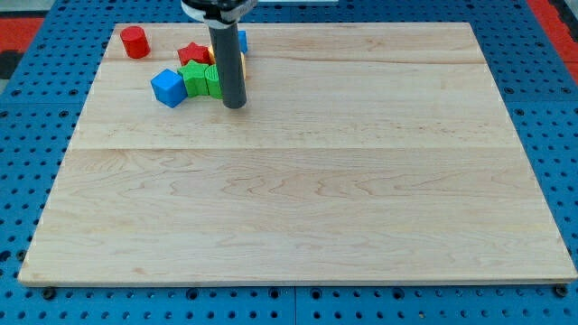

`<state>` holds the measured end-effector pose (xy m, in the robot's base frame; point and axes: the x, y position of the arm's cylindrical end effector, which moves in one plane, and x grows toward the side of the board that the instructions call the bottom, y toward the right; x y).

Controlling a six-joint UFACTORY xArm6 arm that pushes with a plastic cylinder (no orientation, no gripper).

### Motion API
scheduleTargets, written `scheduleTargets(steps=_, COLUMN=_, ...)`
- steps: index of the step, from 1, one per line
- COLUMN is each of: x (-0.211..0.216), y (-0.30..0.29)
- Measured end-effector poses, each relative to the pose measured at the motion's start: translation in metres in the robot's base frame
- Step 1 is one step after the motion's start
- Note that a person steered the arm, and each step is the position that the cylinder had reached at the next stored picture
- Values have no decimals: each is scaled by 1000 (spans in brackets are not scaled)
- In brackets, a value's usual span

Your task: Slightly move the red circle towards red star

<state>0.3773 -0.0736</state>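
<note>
The red circle (135, 41), a short red cylinder, stands near the board's top left corner, apart from the other blocks. The red star (193, 54) lies to its right, at the top of a tight cluster. My tip (234, 105) rests on the board at the cluster's right side, just right of the green block (202, 79). The rod rises from it and hides part of the cluster. My tip is well to the right of the red circle and below it in the view.
A blue cube (168, 88) sits at the cluster's left end. A blue block (242, 41) and a yellow block (243, 67) peek out behind the rod. The wooden board (298, 199) lies on a blue pegboard surface.
</note>
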Motion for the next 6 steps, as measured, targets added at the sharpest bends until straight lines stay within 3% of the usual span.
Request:
scheduleTargets(steps=1, x=27, y=-42)
scheduleTargets(steps=2, x=24, y=-145)
scheduleTargets(steps=3, x=-25, y=-224)
scheduleTargets(steps=4, x=-109, y=-225)
scheduleTargets(steps=5, x=-148, y=-230)
scheduleTargets(steps=6, x=-159, y=-192)
